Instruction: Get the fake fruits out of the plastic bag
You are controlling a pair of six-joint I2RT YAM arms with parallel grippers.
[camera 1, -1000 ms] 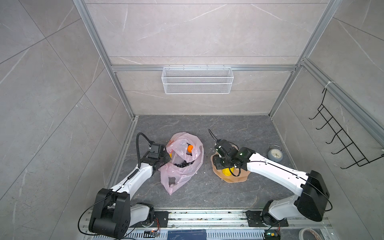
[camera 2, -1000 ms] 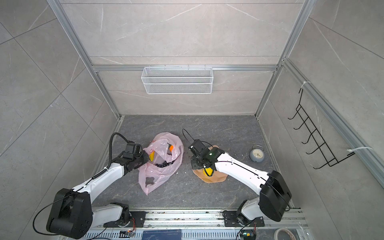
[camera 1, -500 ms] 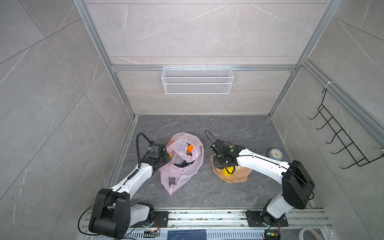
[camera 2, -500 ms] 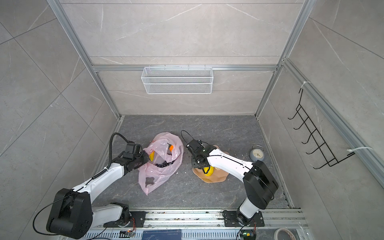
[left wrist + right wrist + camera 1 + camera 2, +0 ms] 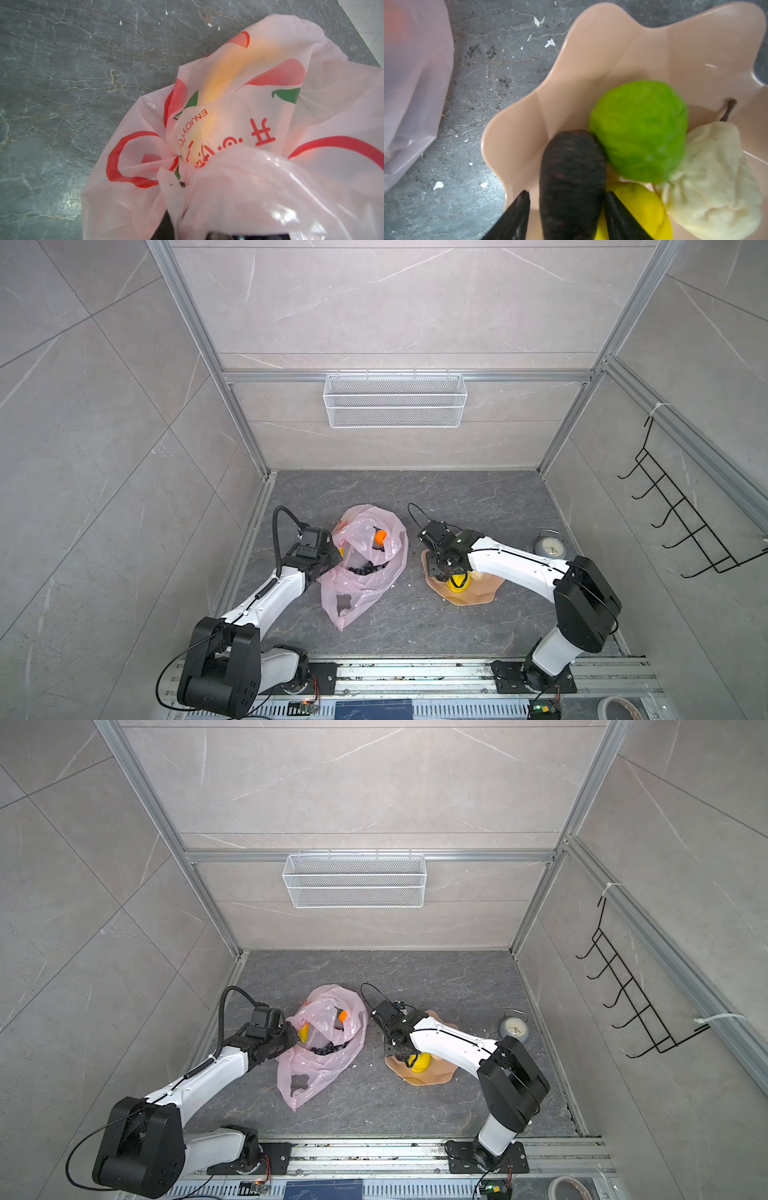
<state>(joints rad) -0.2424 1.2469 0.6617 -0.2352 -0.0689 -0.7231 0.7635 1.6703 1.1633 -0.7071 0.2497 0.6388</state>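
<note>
The pink plastic bag [image 5: 353,597] [image 5: 320,1065] lies on the floor left of centre. My left gripper [image 5: 332,560] [image 5: 291,1040] is shut on its bunched rim [image 5: 249,166], its fingers hidden by the film. Inside show an orange [image 5: 380,536], dark grapes [image 5: 365,568] and a banana [image 5: 220,79]. My right gripper [image 5: 451,574] [image 5: 568,193] hangs low over the peach plate [image 5: 469,597] [image 5: 591,52]. Its jaws stand open either side of a dark avocado-like piece [image 5: 571,166], with a gap showing. On the plate also lie a green fruit [image 5: 639,133], a lemon [image 5: 637,205] and a beige piece [image 5: 712,178].
A small alarm clock [image 5: 549,546] stands right of the plate near the side wall. A white wire basket [image 5: 395,406] hangs on the back wall and a black hook rack [image 5: 681,522] on the right wall. White crumbs dot the floor.
My right gripper's jaws have widened around the dark piece over the plate, and the right arm's elbow has swung. The left arm and the bag have not moved.
</note>
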